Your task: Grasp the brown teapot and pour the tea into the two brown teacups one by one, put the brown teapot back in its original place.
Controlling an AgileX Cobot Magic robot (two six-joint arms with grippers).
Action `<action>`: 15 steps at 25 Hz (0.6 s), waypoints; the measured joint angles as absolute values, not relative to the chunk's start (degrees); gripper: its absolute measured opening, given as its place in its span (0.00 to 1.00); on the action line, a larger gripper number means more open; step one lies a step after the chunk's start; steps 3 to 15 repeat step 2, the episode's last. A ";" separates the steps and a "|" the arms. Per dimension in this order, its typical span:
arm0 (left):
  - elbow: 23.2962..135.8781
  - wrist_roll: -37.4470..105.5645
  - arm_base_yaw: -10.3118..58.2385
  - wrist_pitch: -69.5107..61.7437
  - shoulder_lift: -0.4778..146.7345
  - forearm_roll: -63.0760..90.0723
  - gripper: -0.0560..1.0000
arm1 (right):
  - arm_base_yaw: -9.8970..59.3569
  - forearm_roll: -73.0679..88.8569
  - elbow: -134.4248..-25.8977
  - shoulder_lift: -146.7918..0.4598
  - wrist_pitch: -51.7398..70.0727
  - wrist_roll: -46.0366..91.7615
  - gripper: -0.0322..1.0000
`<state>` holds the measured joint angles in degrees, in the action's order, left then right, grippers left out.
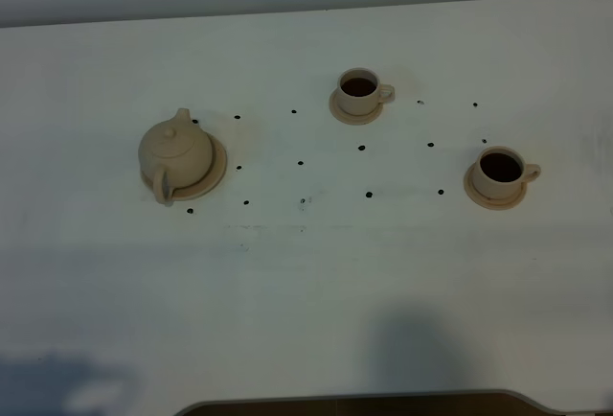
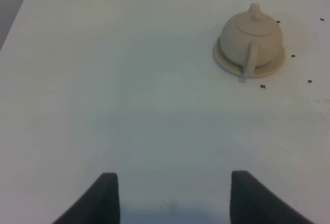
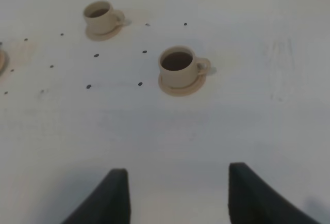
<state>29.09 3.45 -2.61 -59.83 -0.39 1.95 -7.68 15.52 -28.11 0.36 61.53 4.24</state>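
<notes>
The brown teapot [image 1: 175, 154] stands upright on its wide saucer [image 1: 216, 171] at the left of the table, handle toward the front; it also shows in the left wrist view [image 2: 251, 39]. Two brown teacups on small saucers hold dark tea: one at the back middle [image 1: 360, 92], one at the right [image 1: 501, 173]. In the right wrist view they are the far cup [image 3: 100, 16] and the near cup [image 3: 178, 65]. My left gripper [image 2: 172, 195] is open and empty, well short of the teapot. My right gripper [image 3: 178, 195] is open and empty, short of the near cup. Neither gripper shows in the exterior view.
Several small dark dots [image 1: 301, 162] mark the white table [image 1: 306, 282] between the teapot and the cups. The table's front edge [image 1: 354, 403] has a dark cut-out. The table's far left edge shows in the left wrist view [image 2: 15, 15].
</notes>
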 joint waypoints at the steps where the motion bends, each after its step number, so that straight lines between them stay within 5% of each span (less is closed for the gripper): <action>1: 29.09 3.45 -2.61 -59.83 -0.39 1.95 0.54 | -7.68 15.52 -28.11 0.36 61.53 4.24 0.46; 15: 29.09 3.45 -2.61 -59.83 -0.39 1.95 0.54 | -7.68 15.52 -28.11 0.36 61.53 4.24 0.46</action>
